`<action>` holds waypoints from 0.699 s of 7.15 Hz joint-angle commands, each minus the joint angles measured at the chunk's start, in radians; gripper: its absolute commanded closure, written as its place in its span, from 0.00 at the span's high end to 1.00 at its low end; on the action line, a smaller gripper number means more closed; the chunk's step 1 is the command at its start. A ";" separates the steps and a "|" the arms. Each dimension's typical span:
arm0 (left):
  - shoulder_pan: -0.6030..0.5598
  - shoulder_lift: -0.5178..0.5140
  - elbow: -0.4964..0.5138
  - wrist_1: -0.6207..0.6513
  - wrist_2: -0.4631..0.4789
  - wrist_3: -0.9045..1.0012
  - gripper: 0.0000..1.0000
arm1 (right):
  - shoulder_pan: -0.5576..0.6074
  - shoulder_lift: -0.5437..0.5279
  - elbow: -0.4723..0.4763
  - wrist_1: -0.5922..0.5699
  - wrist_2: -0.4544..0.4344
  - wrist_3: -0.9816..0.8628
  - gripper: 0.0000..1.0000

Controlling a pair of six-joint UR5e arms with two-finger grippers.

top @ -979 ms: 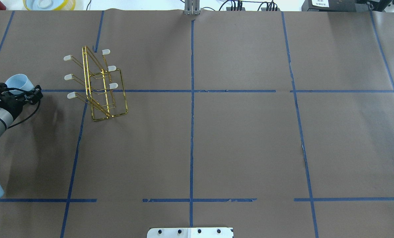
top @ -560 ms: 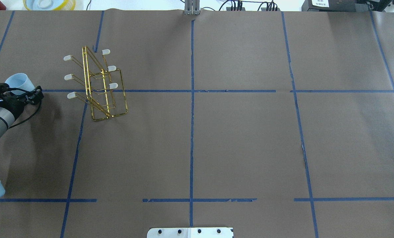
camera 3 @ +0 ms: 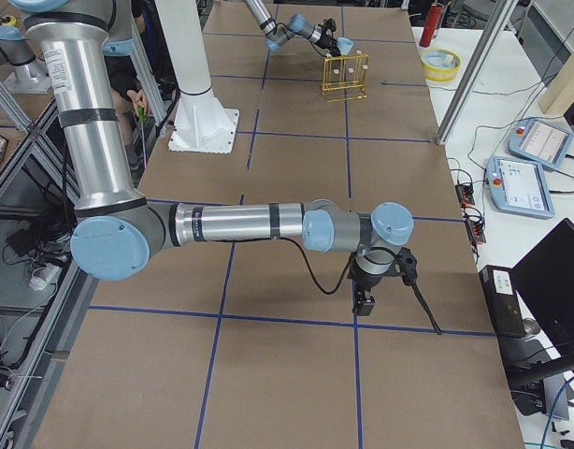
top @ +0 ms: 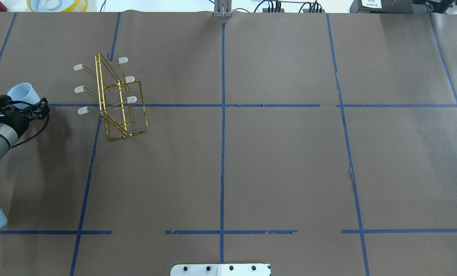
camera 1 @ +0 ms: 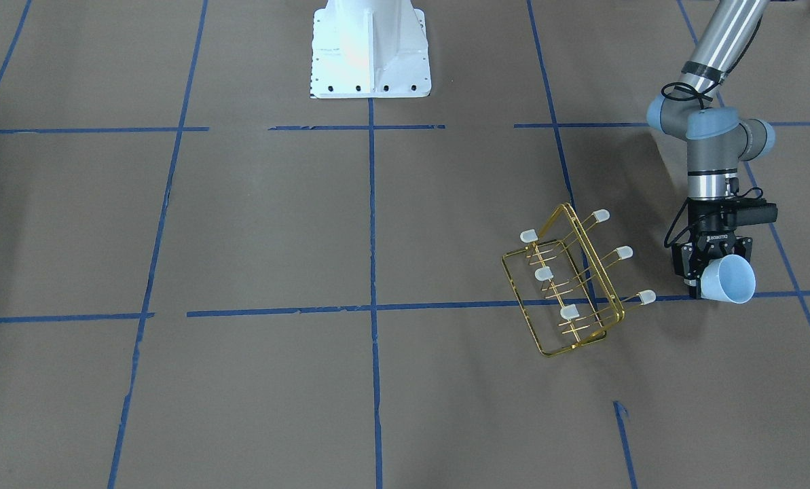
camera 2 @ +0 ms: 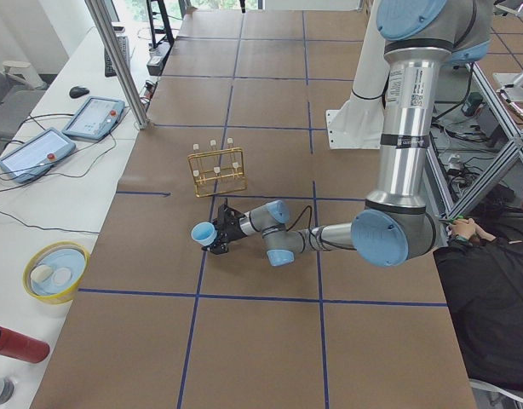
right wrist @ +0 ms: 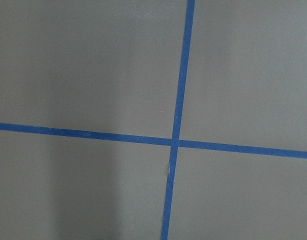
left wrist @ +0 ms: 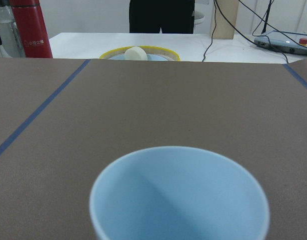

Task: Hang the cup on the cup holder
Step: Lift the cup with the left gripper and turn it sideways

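Note:
The pale bluish-white cup [camera 1: 729,280] is held tilted in my left gripper [camera 1: 713,275], which is shut on it just above the table. In the overhead view the cup [top: 22,93] and left gripper [top: 19,102] are at the far left edge. The cup's open mouth fills the bottom of the left wrist view [left wrist: 178,195]. The gold wire cup holder [top: 102,96] stands to the right of the cup, its white-capped prongs pointing toward the cup; it also shows in the front view [camera 1: 595,261]. My right gripper [camera 3: 365,304] hangs low over bare table, seen only in the right side view; it is open.
A yellow-rimmed bowl [top: 56,4] and a red bottle [left wrist: 31,30] sit beyond the table's far edge. The white robot base [camera 1: 369,47] is at the near edge. Blue tape lines cross the brown table cover [right wrist: 176,142].
The left gripper with the cup has shifted very slightly toward the far side and tilted a little. The cup holder has not moved.

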 commanded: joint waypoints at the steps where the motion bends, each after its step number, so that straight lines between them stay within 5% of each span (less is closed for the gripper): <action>1: -0.021 0.013 -0.078 0.004 0.001 0.004 0.27 | 0.000 0.000 0.000 0.000 0.000 0.000 1.00; 4: -0.029 0.130 -0.295 0.020 0.008 0.042 0.25 | 0.000 0.000 0.000 0.000 0.000 0.000 1.00; 5: -0.029 0.173 -0.361 0.027 0.008 0.051 0.13 | 0.000 0.000 0.000 0.000 0.000 0.000 1.00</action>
